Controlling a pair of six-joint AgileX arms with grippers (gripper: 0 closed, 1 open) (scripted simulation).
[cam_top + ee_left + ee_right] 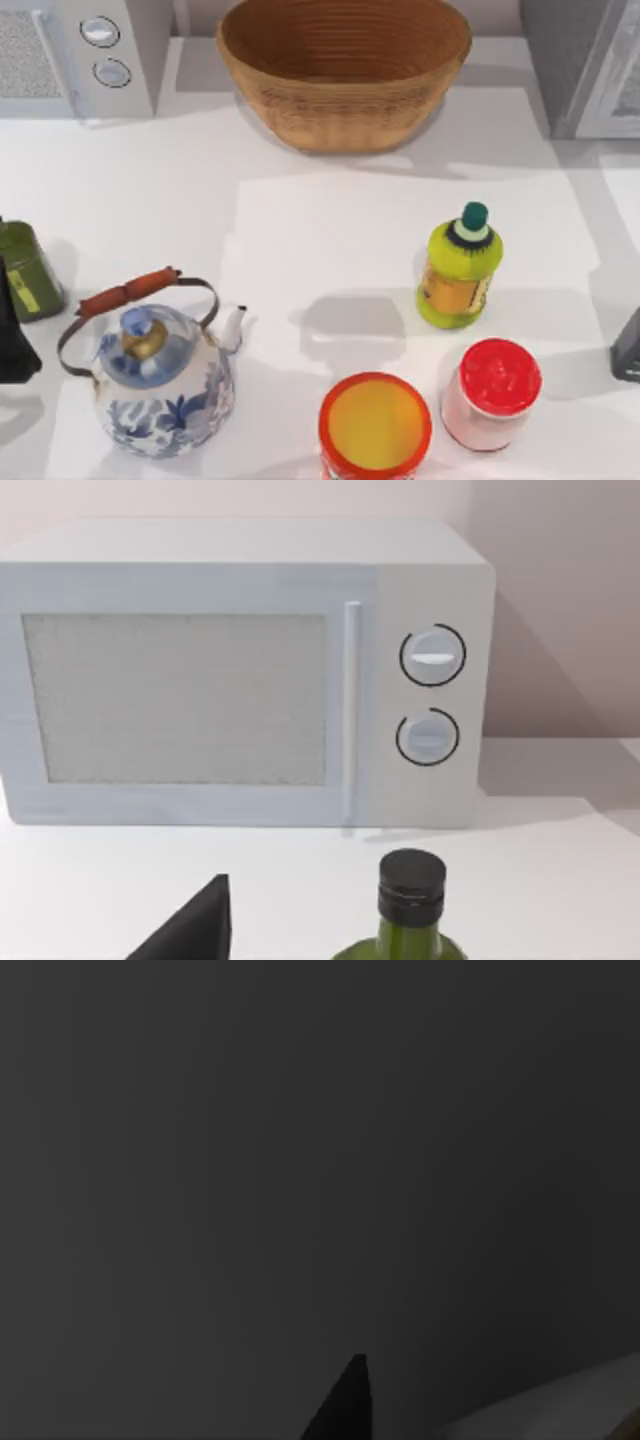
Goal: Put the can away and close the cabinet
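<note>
Two arms wait at the table edges, finger states impossible to tell. No grasp begun: the can [375,427] sits at six o'clock, cabinet [590,65] at two; next, reach the can.

blue-flowered white kettle [160,385], tan basket [343,68], red-lidded jar [492,393], white microwave [240,675]

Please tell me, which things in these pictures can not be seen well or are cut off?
- Right wrist view: dark.
- Left gripper: cut by the top view's left edge, so its finger state is unclear.
- Right gripper: cut by the top view's right edge.
- Orange can: its body runs off the top view's bottom edge.
- Green bottle: its lower part is cut off in the left wrist view.
- Cabinet: cut by the top view's upper right corner; its door state is unclear.
</note>
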